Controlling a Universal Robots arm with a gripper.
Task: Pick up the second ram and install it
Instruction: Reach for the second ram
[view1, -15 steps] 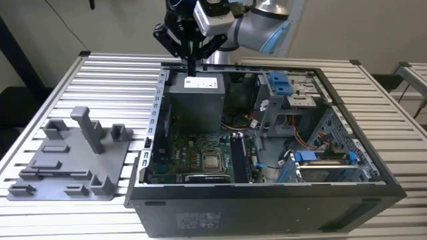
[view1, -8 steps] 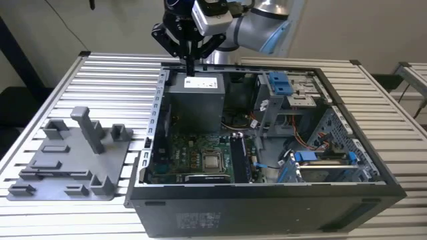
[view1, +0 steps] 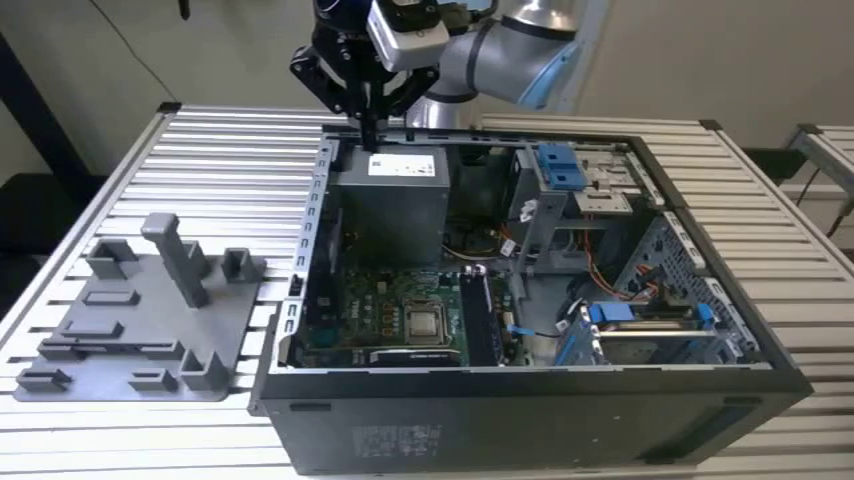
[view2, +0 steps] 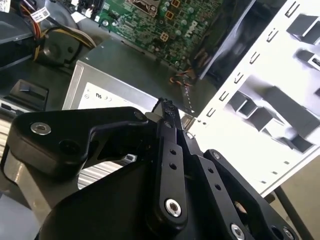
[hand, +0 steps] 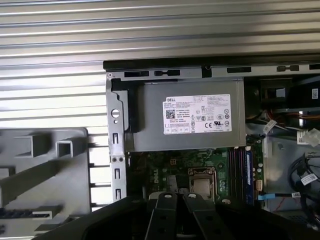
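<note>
1 claw (view1: 368, 138) closed, empty, above power supply (view1: 390, 200), second ram (view1: 481, 320) slotted well apart

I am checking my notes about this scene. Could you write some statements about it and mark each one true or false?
1. The gripper hangs above the power supply. True.
2. The computer case is closed on its upper side. False: it is open, and the motherboard shows inside.
3. The grey tray lies at the exterior view's right of the case. False: it lies at the exterior view's left.
4. The table has a slatted top. True.
5. The gripper grips a memory stick. False: its jaws are shut, and no stick shows between them.
</note>
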